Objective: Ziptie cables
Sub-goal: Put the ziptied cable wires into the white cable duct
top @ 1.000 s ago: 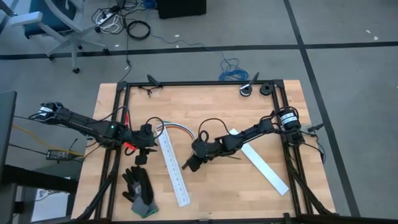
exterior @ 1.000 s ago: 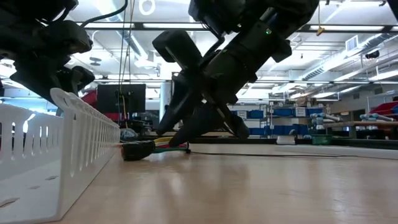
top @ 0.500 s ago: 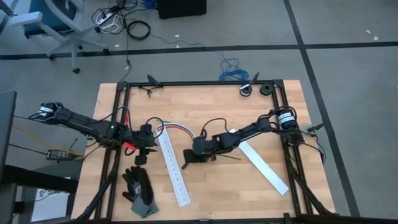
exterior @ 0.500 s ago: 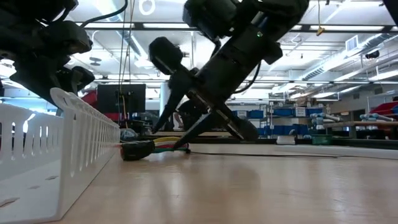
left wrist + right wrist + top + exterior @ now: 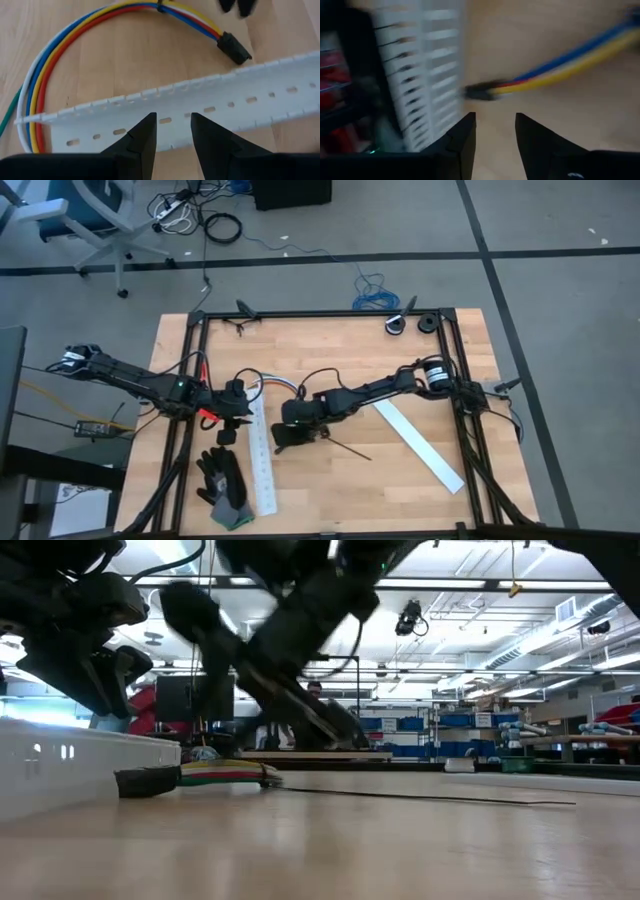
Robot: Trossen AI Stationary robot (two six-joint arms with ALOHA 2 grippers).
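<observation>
The cables (image 5: pixel 268 385) are a bundle of red, yellow, white and blue wires curving on the table's far left part. Their black plug end (image 5: pixel 234 47) lies beside the left white slotted strip (image 5: pixel 259 462). The ziptie (image 5: pixel 347 448), a thin black strip, lies flat on the wood to the right of my right gripper. My right gripper (image 5: pixel 283 436) is open, low at the strip's right edge, and its wrist view faces the strip (image 5: pixel 420 75) and the plug (image 5: pixel 481 92). My left gripper (image 5: pixel 232 418) is open above the strip's far end (image 5: pixel 165 112). My right gripper stands close against the right edge of the white slotted strip (image 5: pixel 268 438), coming level from the table's right. I cannot tell whether a finger touches it.
A plain white strip (image 5: pixel 417 440) lies slanting on the table's right part. A dark glove (image 5: pixel 224 480) lies at the near left corner. Black rails (image 5: pixel 320 313) frame the table, with two round black parts (image 5: pixel 410 324) at the far edge. Bare wood lies near the middle.
My right gripper has travelled toward the table's left, up to the left strip. The strip's near end has swung left while its far end has stayed; it now lies nearly straight from far to near. The ziptie has shifted left and turned slanting.
</observation>
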